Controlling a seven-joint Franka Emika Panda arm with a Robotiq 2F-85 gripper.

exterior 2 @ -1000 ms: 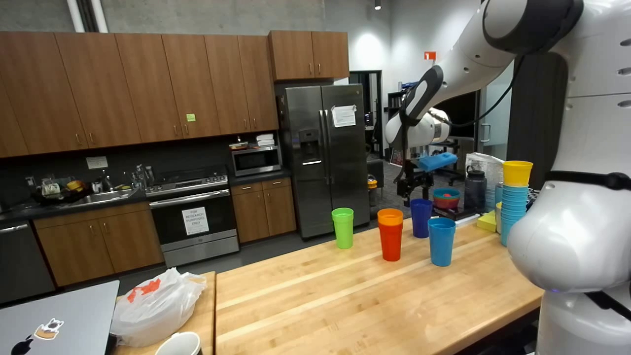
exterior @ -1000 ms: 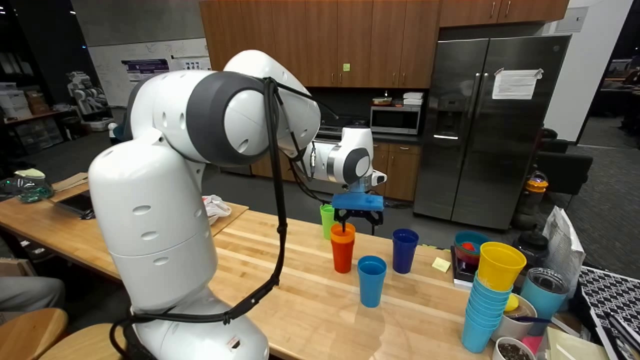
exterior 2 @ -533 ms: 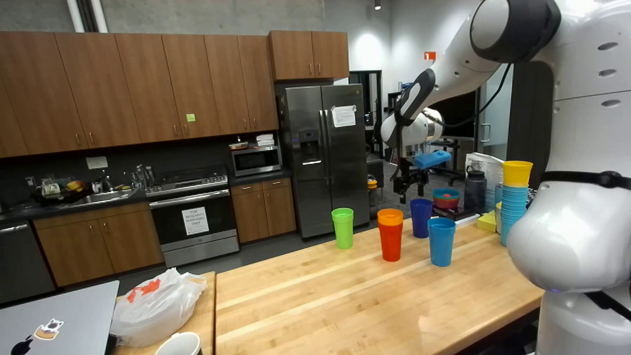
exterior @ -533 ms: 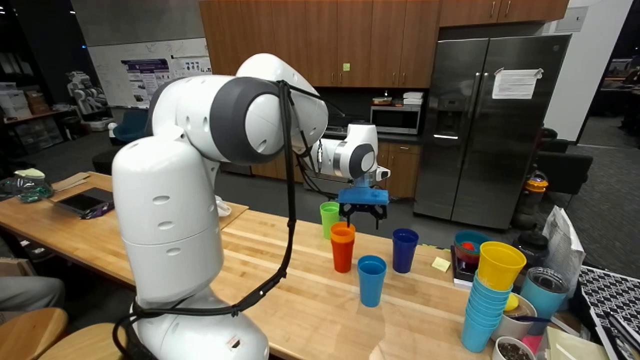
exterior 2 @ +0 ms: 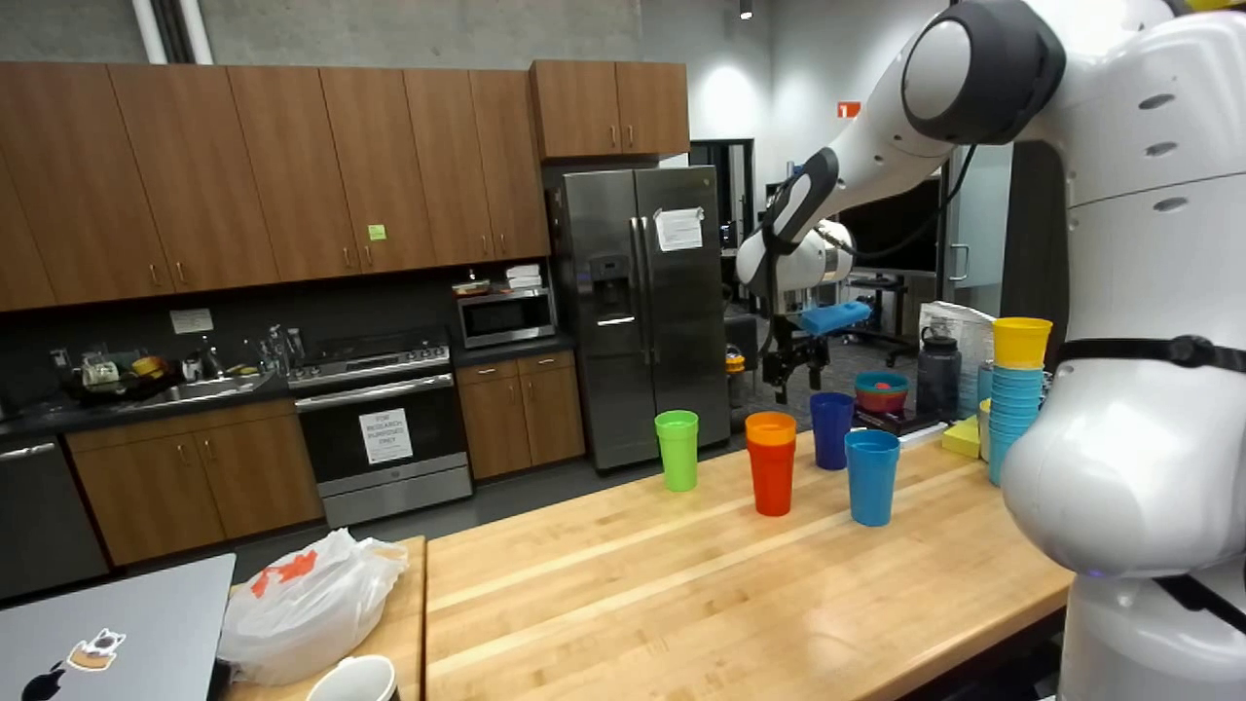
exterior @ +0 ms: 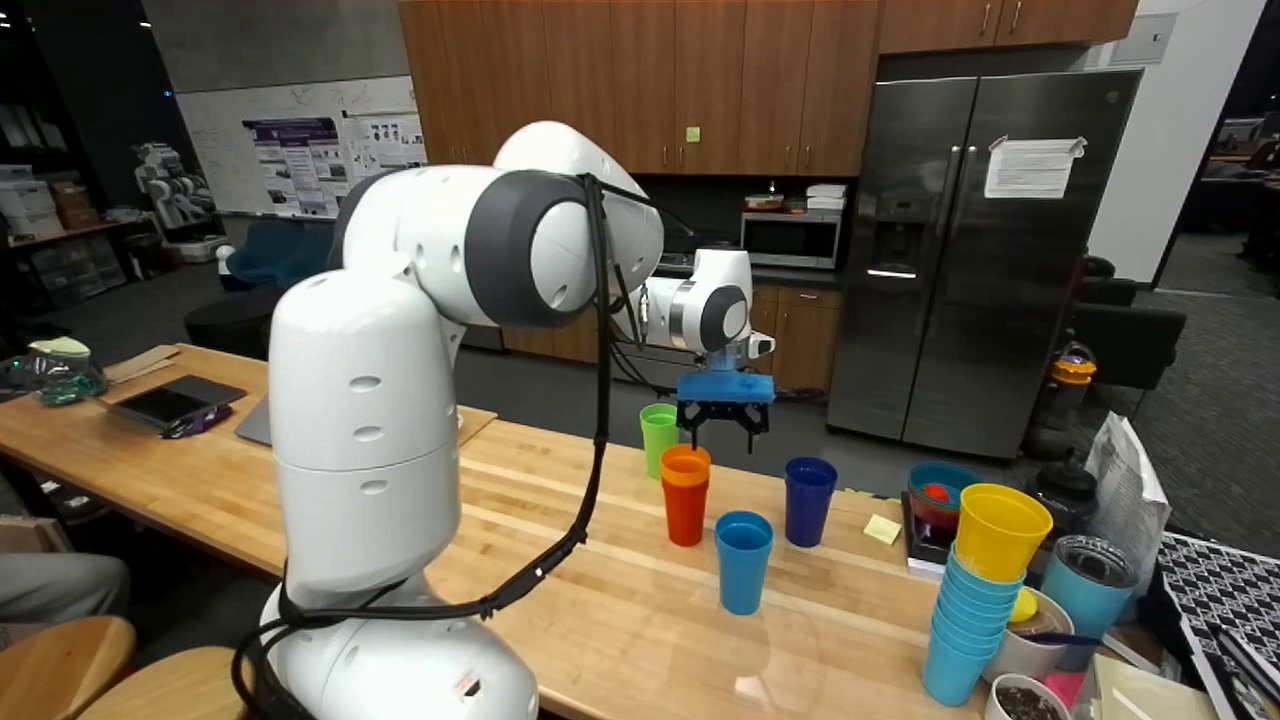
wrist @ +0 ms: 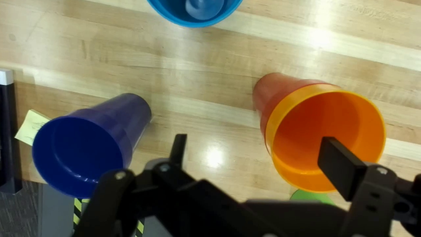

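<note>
Orange cup [wrist: 317,126]: standing nested in red cup [wrist: 273,92], poss. risking tip-over b/c of bumping, if lowering widely spread gripper [exterior: 722,446] off-centre; currently gripping nothing

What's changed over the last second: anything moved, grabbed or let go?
In an exterior view, the white arm has swung right above its base, and the pincer now sits slightly higher in the picture. Nothing was grasped or released: the jaws stay open and empty. The green cup, dark blue cup, bright blue cup, and orange cup nested in the red cup stayed put.
</note>
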